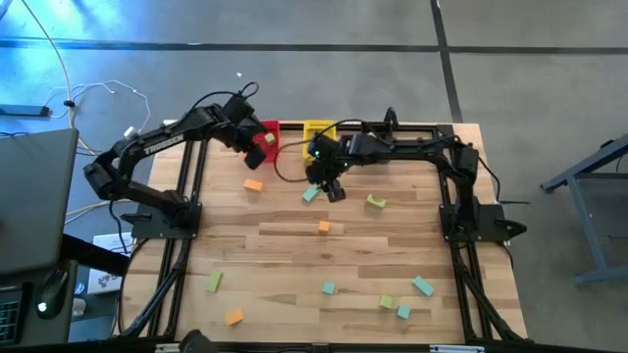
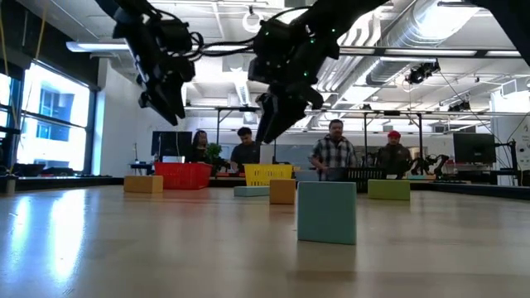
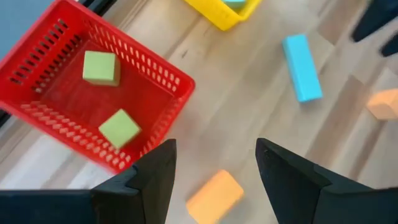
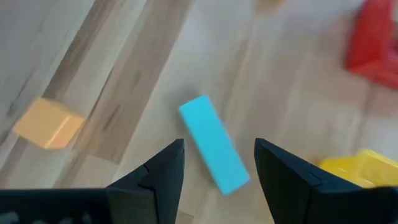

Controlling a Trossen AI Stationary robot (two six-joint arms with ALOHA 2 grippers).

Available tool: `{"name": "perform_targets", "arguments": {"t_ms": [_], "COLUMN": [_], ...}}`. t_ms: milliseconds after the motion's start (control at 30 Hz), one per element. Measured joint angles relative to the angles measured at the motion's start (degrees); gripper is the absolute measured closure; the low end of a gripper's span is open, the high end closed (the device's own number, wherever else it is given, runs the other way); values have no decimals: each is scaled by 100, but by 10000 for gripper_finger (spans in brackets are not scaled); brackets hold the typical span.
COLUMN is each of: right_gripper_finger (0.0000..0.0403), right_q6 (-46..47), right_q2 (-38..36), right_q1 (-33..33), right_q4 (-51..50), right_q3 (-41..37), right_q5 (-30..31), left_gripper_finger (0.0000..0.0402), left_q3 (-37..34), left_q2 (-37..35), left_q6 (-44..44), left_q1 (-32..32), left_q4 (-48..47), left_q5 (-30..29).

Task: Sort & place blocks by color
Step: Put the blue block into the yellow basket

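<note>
The wooden table [image 1: 294, 250] carries both dark arms, which reach in from the left and right edges toward its far middle. The left arm bends at the elbow and stretches to the far edge, its tool [image 1: 257, 140] hanging above the red bin [image 1: 265, 137] with its fingers [image 3: 155, 177] apart and nothing between them. The right arm folds inward from the right side, its tool [image 1: 332, 184] tipped down over the table just near of the yellow bin [image 1: 319, 131], its fingers [image 4: 165, 171] also spread and empty.

The red bin holds two light green cubes [image 3: 101, 67], lying apart on its floor. The yellow bin stands just right of it.

Below the right tool lies a teal bar [image 4: 214, 144] flat on the wood, its long axis running diagonally, between the two spread fingers in the right wrist view but untouched. An orange block [image 1: 254, 184] lies left of it, just near of the red bin. A green block [image 1: 376, 202] sits right of the teal bar, and a small orange cube [image 1: 324, 226] rests near the table's middle. Other blocks in green, teal and orange lie scattered along the near part of the table.
</note>
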Motion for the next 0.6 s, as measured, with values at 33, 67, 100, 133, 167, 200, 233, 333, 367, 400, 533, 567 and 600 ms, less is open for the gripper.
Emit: {"name": "perform_targets", "arguments": {"t_ms": [33,67,100,133,167,200,233,333,367,400,533,567,600], "right_gripper_finger": [221,221,221,221,221,221,221,221,221,221,221,221,221], "right_q6": [-109,-198,-286,-370,-447,-525,-589,-756,-800,-831,-851,-852,-852], "right_q2": [59,107,154,194,227,260,296,367,393,422,574,608,636], "right_q1": [43,81,114,143,171,195,217,261,263,264,263,261,246], "right_q4": [39,66,67,105,142,151,200,338,418,481,580,571,586], "right_q3": [0,0,0,0,0,0,0,0,0,5,7,7,7], "right_q5": [8,37,96,127,162,205,277,459,461,469,482,482,482], "left_gripper_finger": [195,195,195,195,195,195,195,194,194,194,194,194,194], "left_q3": [0,0,0,0,0,0,0,-2,-2,-1,-2,-2,-2], "left_q2": [-77,-141,-212,-285,-355,-415,-461,-585,-606,-617,-643,-639,-639], "left_q6": [0,0,0,-2,-2,-4,-8,-46,-49,-51,-50,-52,-52], "left_q1": [-34,-61,-81,-108,-138,-163,-177,-201,-209,-211,-214,-213,-212], "left_q4": [-43,-78,-149,-187,-183,-199,-234,-283,-275,-279,-281,-281,-281], "left_q5": [0,-2,-4,-8,-7,-7,-10,-15,-20,-20,-17,-19,-20]}}
